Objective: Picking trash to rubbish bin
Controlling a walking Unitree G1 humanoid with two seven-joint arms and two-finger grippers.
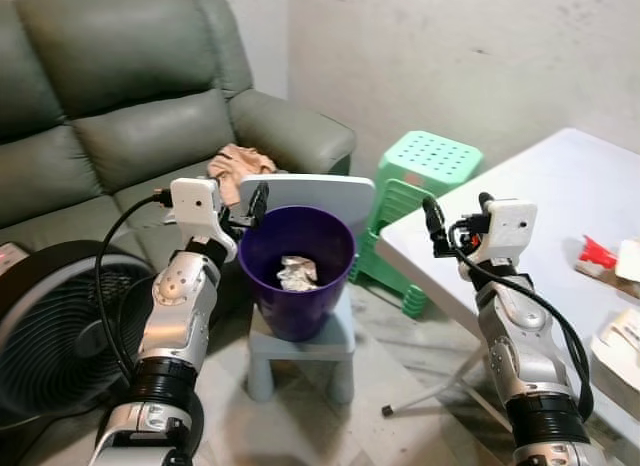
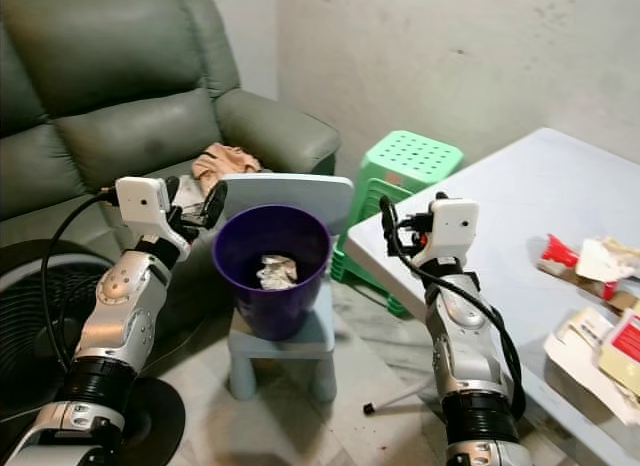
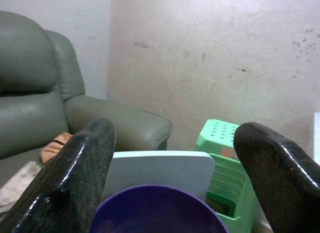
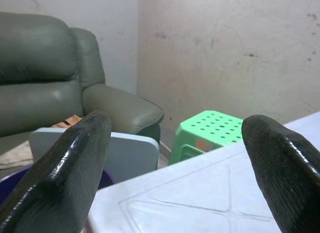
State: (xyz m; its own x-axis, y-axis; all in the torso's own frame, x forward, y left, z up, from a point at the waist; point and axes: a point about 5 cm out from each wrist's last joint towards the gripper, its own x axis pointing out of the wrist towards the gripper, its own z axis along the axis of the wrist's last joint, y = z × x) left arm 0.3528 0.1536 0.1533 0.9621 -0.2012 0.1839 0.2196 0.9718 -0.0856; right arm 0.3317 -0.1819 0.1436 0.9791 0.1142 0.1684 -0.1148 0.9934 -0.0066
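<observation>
A purple rubbish bin (image 1: 296, 312) stands on a small pale blue chair (image 1: 318, 193) in front of me. A crumpled piece of paper (image 1: 297, 274) lies inside it. My left gripper (image 1: 251, 210) is raised just left of the bin's rim, open and holding nothing; in its wrist view the fingers (image 3: 75, 178) stand wide apart over the bin (image 3: 155, 213). My right gripper (image 1: 458, 214) is open above the near corner of the white table (image 1: 540, 201). Wrappers and cardboard scraps (image 2: 588, 262) lie on the table at the right.
A grey-green sofa (image 1: 120, 116) with a crumpled cloth (image 1: 240, 166) stands behind the bin. A black fan (image 1: 50, 326) sits on the floor at the left. A stack of green stools (image 1: 425, 171) fills the gap between bin and table.
</observation>
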